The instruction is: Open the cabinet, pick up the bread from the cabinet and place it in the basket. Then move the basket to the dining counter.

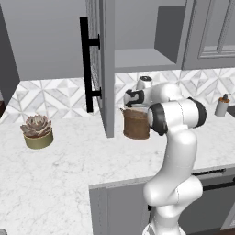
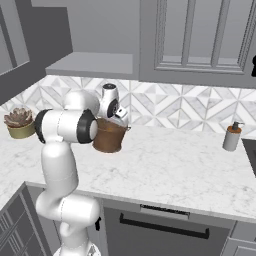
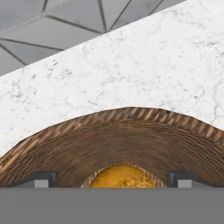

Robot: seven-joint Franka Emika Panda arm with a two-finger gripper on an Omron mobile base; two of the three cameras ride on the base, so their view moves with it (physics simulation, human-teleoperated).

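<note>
The brown basket [image 1: 136, 124] [image 2: 109, 137] stands on the marble worktop, just right of the cabinet's open glass-paned door [image 1: 104, 69] with its black bar handle [image 1: 84, 64]. The cabinet shelf [image 1: 137, 59] behind the door is bare. My gripper [image 1: 130, 107] [image 2: 121, 121] hangs right over the basket's mouth, pointing down. In the hand view the gripper [image 3: 113, 179] is open, its fingertips [image 3: 41, 178] wide apart inside the woven basket wall [image 3: 127, 140]. The golden bread [image 3: 120, 177] lies on the basket's bottom between them, untouched. The dining counter is out of view.
An olive pot with a succulent [image 1: 37, 132] [image 2: 19, 124] sits at the left of the worktop. A soap dispenser [image 1: 222, 106] [image 2: 231, 136] stands at the right by the tiled wall. Closed wall cabinets [image 2: 200, 40] hang above. Grey low fronts [image 1: 119, 202] run below the worktop edge.
</note>
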